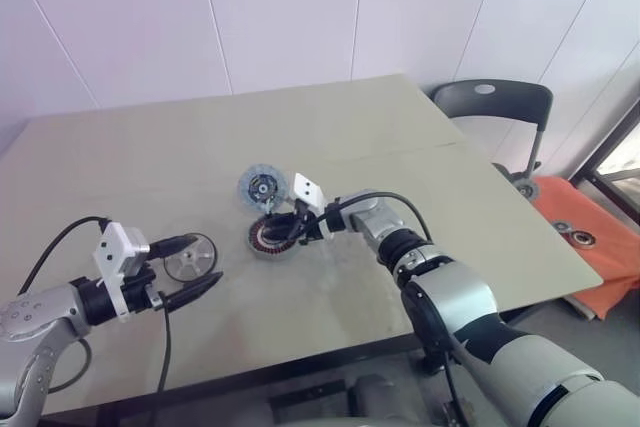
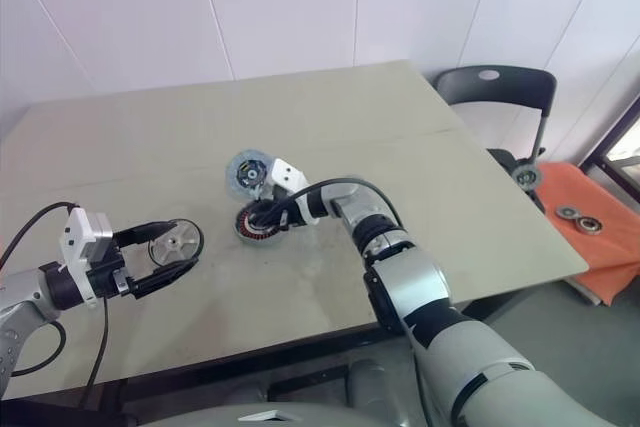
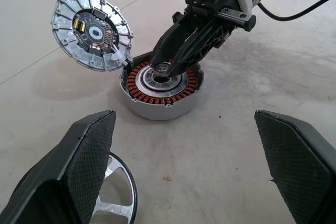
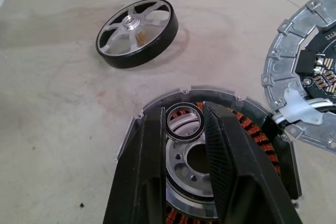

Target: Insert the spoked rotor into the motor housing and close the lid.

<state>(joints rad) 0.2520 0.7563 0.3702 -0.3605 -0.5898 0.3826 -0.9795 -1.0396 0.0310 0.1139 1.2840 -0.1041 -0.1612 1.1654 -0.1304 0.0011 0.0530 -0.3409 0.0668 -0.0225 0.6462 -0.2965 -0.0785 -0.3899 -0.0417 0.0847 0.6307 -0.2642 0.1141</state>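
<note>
Right gripper [image 4: 185,124]: pinches a small ring [image 4: 184,120] over the housing [image 3: 160,85].
Left gripper [image 3: 184,166]: spread wide, near the rotor [image 4: 137,33].
Lid [image 3: 92,31]: tilted, beside the housing.
Chair [image 1: 492,107]: far right.

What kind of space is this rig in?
Probably a lab or office-type test room, not a factory line. A plain beige table stands by white panelled walls, a dark folding chair is beside it, and spare round parts lie on an orange cloth on the floor.
</note>
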